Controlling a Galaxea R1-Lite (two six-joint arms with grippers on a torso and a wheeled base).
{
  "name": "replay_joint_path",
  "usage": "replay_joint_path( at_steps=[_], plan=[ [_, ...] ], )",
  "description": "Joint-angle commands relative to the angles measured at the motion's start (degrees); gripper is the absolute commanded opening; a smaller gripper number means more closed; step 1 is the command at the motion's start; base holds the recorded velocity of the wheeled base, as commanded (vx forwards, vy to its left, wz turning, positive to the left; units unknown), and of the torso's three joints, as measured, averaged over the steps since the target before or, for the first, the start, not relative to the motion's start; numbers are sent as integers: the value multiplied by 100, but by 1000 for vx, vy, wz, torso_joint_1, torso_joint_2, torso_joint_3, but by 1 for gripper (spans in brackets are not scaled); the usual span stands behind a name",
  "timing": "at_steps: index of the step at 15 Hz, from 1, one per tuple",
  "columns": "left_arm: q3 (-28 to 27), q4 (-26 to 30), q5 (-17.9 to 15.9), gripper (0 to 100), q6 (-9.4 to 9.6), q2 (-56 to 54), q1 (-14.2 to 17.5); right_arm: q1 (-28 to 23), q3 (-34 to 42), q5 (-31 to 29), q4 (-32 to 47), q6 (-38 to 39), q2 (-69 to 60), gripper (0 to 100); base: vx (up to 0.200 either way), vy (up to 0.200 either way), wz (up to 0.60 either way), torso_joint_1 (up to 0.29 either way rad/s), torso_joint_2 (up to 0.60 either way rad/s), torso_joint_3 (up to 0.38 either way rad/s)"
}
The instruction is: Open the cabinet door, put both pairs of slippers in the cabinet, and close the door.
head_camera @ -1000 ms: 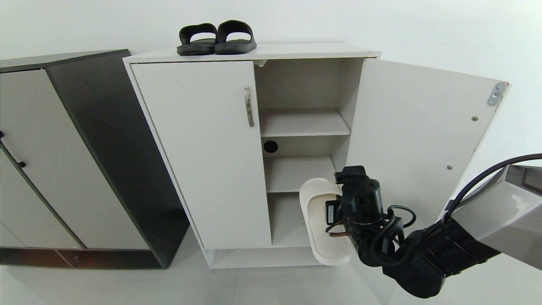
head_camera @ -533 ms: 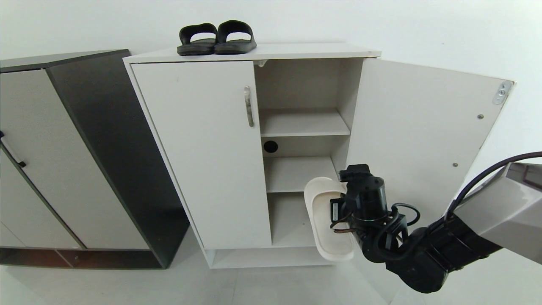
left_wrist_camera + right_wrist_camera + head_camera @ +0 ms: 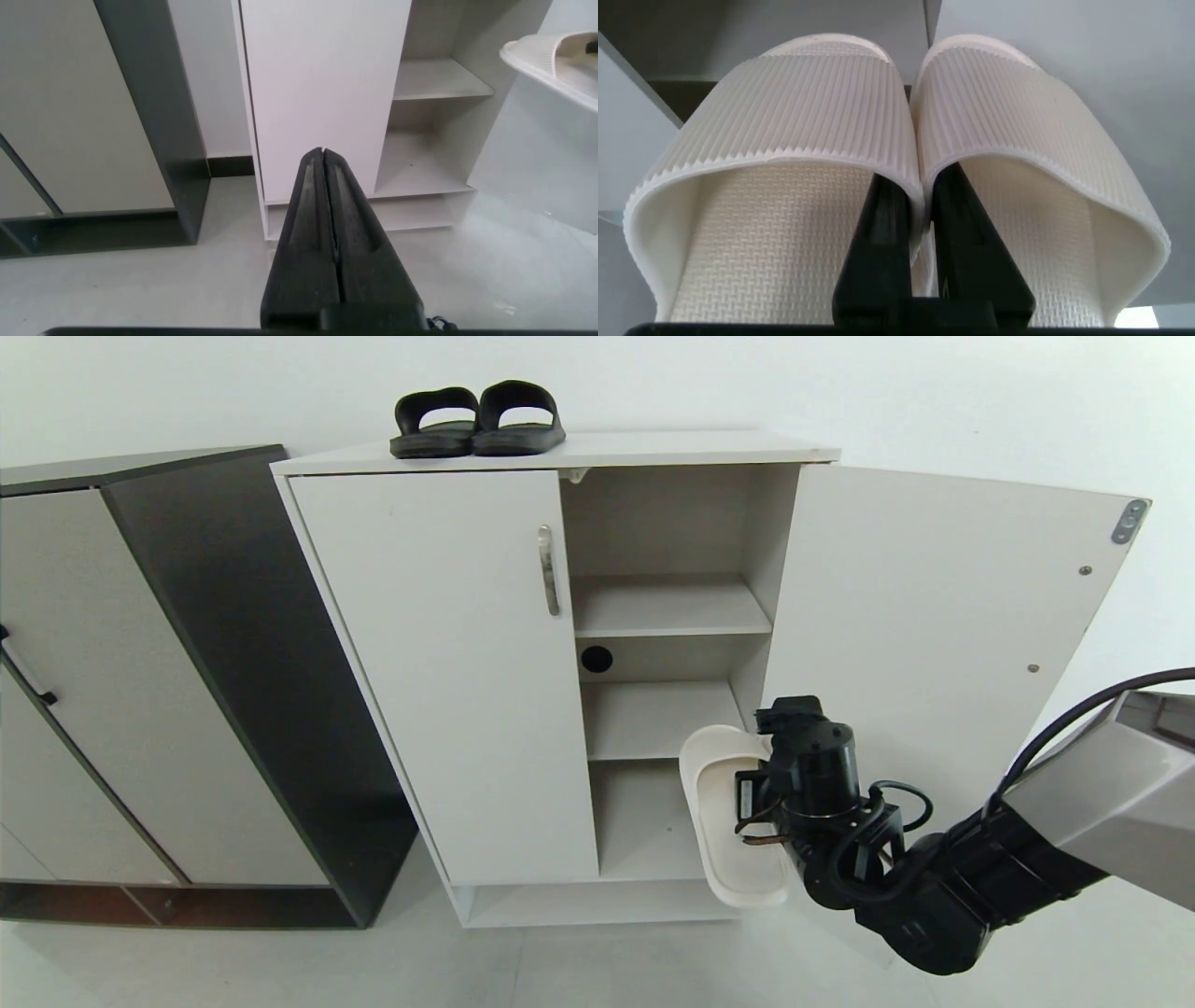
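1. Right door (image 3: 934, 635) of cabinet (image 3: 560, 453): swung wider than a second ago; it stands just behind your right claw (image 3: 920, 191).
2. White slippers (image 3: 733, 831): clenched in that claw and carried slightly rightward since then. They hang in front of the open compartment, level with the lower shelves (image 3: 644, 719). The head view gives you one sole. The right wrist view gives both slippers side by side, with the fingers (image 3: 878, 252) pinching their adjoining straps.
3. Black slippers (image 3: 478, 420): unmoved on the cabinet top, well above and left of the right claw.
4. Left claw (image 3: 322, 161): clenched, tips pressed flat together. The left door (image 3: 322, 65) is ahead of it and the floor (image 3: 140, 289) below.
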Motion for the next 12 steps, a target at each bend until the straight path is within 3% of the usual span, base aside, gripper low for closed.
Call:
replay_joint_path(
  at_steps=[1, 4, 7, 12],
  plan=[
    [0, -1, 1, 0, 2, 8, 3, 2, 6, 0, -2, 7, 4, 0, 0, 0, 0, 0, 0, 0],
    [0, 8, 1, 0, 2, 8, 3, 81, 6, -9, -11, 7, -58, 0, 0, 0, 0, 0, 0, 0],
    [0, -1, 1, 0, 11, 8, 3, 679, -240, 158, -2, 78, 180, 0, 0, 0, 0, 0, 0, 0],
    [0, -1, 1, 0, 2, 8, -6, 706, -934, 141, -310, 166, 1243, 0, 0, 0, 0, 0, 0, 0]
  ],
)
